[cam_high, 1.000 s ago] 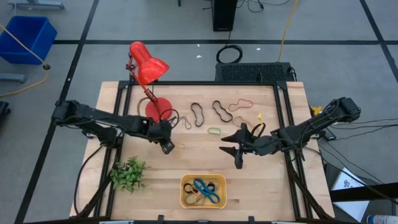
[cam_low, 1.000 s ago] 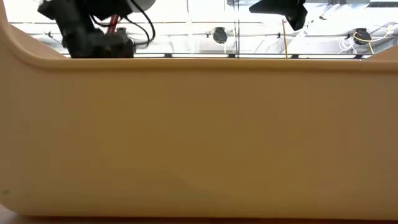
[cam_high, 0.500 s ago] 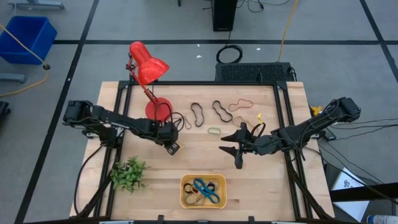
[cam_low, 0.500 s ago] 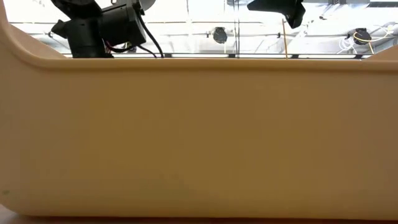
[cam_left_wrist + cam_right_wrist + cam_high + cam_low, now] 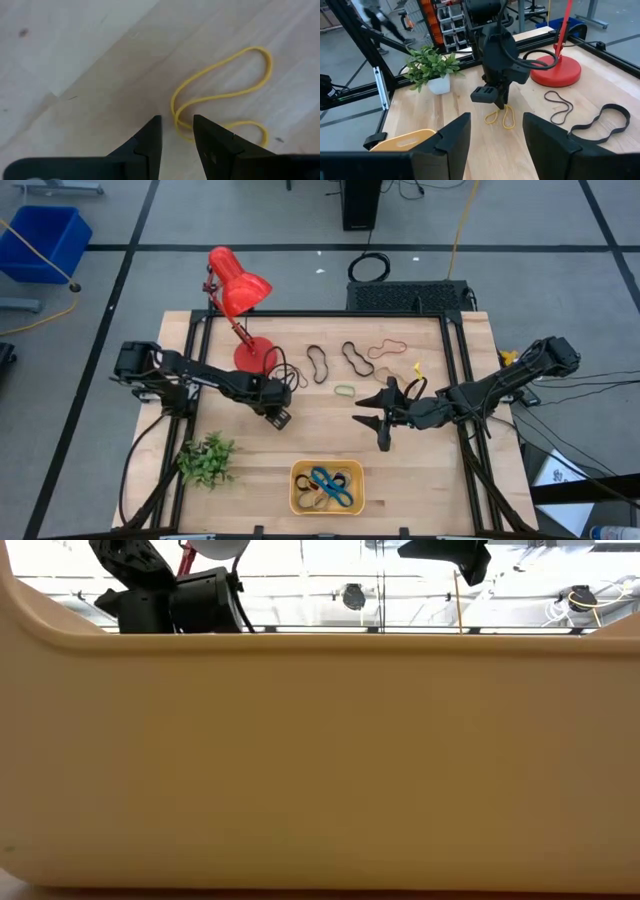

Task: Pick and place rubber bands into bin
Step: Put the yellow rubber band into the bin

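The wooden table (image 5: 400, 480) carried a red desk lamp (image 5: 238, 292) toward ten o'clock, its round base (image 5: 556, 71) on the boards, and a small potted plant (image 5: 206, 459) toward eight o'clock. The orange-yellow bin (image 5: 326, 487) sat at six o'clock near the front edge and held several rubber bands, a blue one (image 5: 328, 483) uppermost; its wall filled nearly all of the low view. The left arm reached in from nine o'clock, and the left gripper (image 5: 276, 409) was down close over the table just left of centre, directly above a yellow rubber band (image 5: 220, 95) lying in a folded figure of two loops. Its fingers (image 5: 150, 142) stood slightly apart, straddling one end of that band without pinching it. The right arm came from three o'clock; the right gripper (image 5: 378, 420) hung above the table right of centre, fingers part open and holding nothing. Further bands lay loose toward twelve o'clock: a black band (image 5: 319, 363), a second black band (image 5: 356, 358), a thin brown band (image 5: 386, 347), and a pale green band (image 5: 345, 390) nearer centre.
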{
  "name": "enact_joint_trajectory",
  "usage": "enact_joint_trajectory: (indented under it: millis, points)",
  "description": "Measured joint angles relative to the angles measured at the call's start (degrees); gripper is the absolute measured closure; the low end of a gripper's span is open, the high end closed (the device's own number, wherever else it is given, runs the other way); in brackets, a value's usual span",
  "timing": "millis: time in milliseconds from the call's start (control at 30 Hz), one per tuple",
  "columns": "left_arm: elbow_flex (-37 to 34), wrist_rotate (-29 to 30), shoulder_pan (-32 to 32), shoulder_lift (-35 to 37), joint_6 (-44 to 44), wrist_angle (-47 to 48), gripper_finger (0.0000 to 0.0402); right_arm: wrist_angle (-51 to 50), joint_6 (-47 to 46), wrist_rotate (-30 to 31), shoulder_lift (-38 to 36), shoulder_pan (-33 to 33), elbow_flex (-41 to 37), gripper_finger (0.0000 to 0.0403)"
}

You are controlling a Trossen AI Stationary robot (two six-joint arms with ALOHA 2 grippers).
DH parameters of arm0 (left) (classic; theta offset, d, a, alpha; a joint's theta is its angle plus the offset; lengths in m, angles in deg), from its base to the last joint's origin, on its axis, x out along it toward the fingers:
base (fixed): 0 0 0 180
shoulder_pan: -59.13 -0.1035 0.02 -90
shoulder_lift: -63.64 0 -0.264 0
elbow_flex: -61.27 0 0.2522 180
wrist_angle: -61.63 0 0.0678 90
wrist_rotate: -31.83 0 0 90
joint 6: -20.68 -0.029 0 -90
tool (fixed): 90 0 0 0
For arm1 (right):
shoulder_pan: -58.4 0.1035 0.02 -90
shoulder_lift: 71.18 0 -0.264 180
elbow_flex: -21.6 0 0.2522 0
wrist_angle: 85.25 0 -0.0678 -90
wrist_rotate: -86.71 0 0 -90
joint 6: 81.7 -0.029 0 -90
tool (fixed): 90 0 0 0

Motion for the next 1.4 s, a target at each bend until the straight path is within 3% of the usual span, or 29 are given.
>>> enact_joint_trajectory:
  millis: [300, 600, 800, 933, 1133, 1267, 1400]
  points:
    - [-0.1, -0.4, 0.0, -0.3, 1.5, 0.4, 0.0287, 0.1, 1.3, 0.0, 0.0, 0.0, 0.0, 0.0228]
    - [-0.3, -0.4, -0.1, -0.1, 1.8, 0.7, 0.0389, 0.0, 1.6, 0.0, 0.0, 0.0, 0.0, 0.0228]
    - [-0.3, -1.2, -0.1, 0.6, 0.6, 0.7, 0.0396, 0.0, 3.0, 0.0, 0.0, 0.0, 0.0, 0.0231]
    - [-0.7, -3.4, 0.1, 5.2, -0.1, 0.9, 0.0398, 0.0, 3.0, 0.0, 0.0, 0.0, 0.0, 0.0228]
    - [-0.5, -2.6, 0.2, 18.1, -0.2, -0.8, 0.0399, 0.0, 3.8, 0.0, 0.0, 0.0, 0.0, 0.0231]
    - [-0.5, -3.3, 0.9, 26.9, -1.6, -7.9, 0.0400, 0.0, 4.9, 0.0, 0.0, 0.0, 0.0, 0.0230]
    - [-0.5, -5.8, 3.1, 33.0, -6.4, -22.6, 0.0400, 0.0, 6.0, 0.0, 0.0, 0.0, 0.0, 0.0227]
